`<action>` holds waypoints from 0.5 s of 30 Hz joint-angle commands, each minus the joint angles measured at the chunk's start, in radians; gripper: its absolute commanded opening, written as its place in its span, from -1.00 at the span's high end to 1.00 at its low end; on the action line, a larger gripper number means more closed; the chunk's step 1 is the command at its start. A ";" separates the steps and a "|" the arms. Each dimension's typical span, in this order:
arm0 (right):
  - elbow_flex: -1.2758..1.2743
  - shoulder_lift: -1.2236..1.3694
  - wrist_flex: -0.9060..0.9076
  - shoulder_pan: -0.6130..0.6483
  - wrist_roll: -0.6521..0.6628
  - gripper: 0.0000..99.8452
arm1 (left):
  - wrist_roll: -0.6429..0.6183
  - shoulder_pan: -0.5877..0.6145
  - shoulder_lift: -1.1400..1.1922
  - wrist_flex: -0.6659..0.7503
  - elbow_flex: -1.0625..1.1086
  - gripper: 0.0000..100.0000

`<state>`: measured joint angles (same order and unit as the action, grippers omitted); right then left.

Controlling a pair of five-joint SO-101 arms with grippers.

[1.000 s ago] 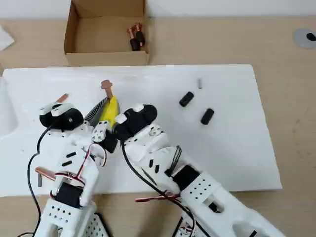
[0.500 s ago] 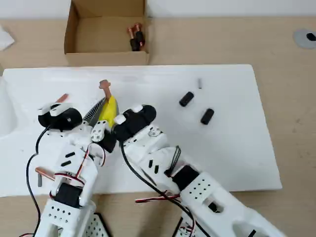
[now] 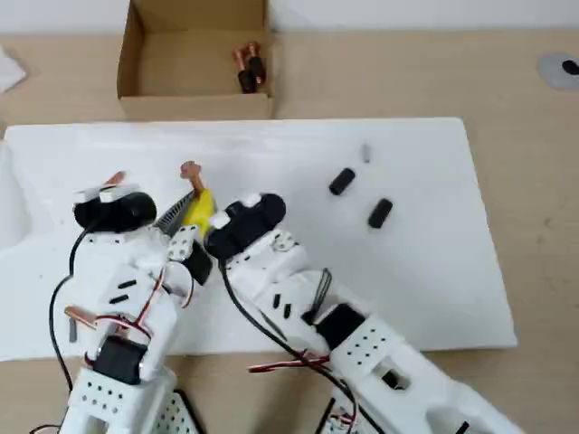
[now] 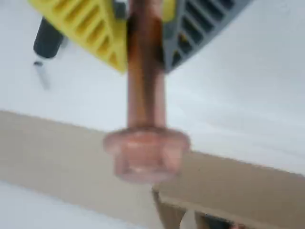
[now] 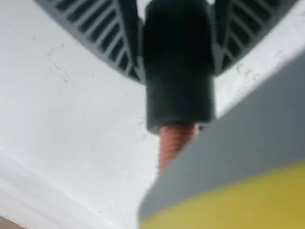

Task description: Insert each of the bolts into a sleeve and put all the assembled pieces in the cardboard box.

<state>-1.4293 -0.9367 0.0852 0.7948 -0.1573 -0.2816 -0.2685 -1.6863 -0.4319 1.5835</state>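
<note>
At the far left a loose bolt (image 3: 80, 315) lies on the white board (image 3: 434, 289). Another bolt (image 3: 115, 179) peeks out from behind the left arm, so at least two have no sleeve yet. The left tool (image 3: 191, 201) is clenched on a copper bolt (image 4: 145, 95), whose head points toward the cardboard box (image 3: 131, 63). Just beside it the right tool (image 5: 177, 52) grips a black sleeve (image 5: 178, 95), and the threaded tip shows at the sleeve's open end (I judge this joining begun, not finished). In the box lie the assembled pieces (image 3: 249, 68), two as far as I can tell. Further right one spare sleeve (image 3: 341, 181) and a second spare sleeve (image 3: 380, 213) rest on the board, well apart from the arms. How deep the thread sits inside the sleeve is hidden. From above, the right arm's wrist covers the joint. A tiny grey object (image 3: 365, 152) near the spare sleeves is too small to name.
</note>
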 commanded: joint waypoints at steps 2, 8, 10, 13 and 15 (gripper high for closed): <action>0.076 -0.062 -0.006 -0.028 -0.011 0.98 | -0.002 -0.058 -0.001 -0.124 -0.123 0.99; 0.076 -0.062 -0.006 -0.028 -0.011 0.98 | 0.005 -0.057 -0.001 -0.178 -0.170 0.98; 0.076 -0.062 -0.006 -0.028 -0.011 0.98 | 0.002 -0.057 -0.001 -0.175 -0.166 0.93; 0.074 -0.062 -0.006 -0.028 -0.011 0.98 | -0.002 -0.049 -0.001 -0.176 -0.170 0.83; 0.073 -0.062 -0.006 -0.028 -0.011 0.98 | 0.002 -0.049 -0.001 -0.176 -0.170 0.80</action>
<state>-1.4262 -0.9659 0.0836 0.7810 -0.1619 -0.2816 -0.3038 -1.6786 -0.6053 1.4791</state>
